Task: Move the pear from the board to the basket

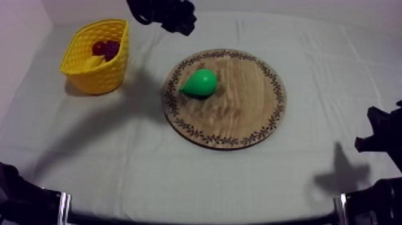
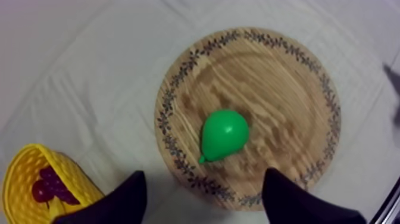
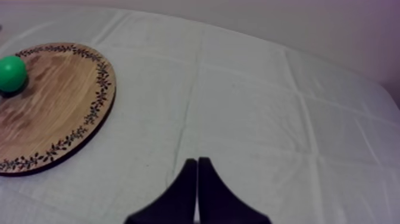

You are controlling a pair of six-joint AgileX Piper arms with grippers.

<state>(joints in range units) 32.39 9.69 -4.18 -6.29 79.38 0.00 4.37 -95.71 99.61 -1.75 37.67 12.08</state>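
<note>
A green pear (image 1: 199, 82) lies on its side on the left part of the round wooden board (image 1: 251, 119). My left gripper (image 1: 170, 15) hangs high over the table's far edge, behind the board. Its wrist view looks down on the pear (image 2: 223, 134) lying on the board (image 2: 286, 83), with the black fingers (image 2: 122, 199) spread wide and nothing between them. The yellow basket (image 1: 90, 75) stands at the far left and holds grapes (image 1: 106, 48) and something yellow. My right gripper (image 3: 197, 170) rests low at the right, its fingers together as a narrow wedge over bare cloth.
The basket (image 2: 18, 179) with grapes (image 2: 49, 184) sits close beside the board in the left wrist view. Grey-white cloth (image 1: 179, 173) spreads in front of the board. The right arm (image 1: 380, 134) sits at the table's right edge.
</note>
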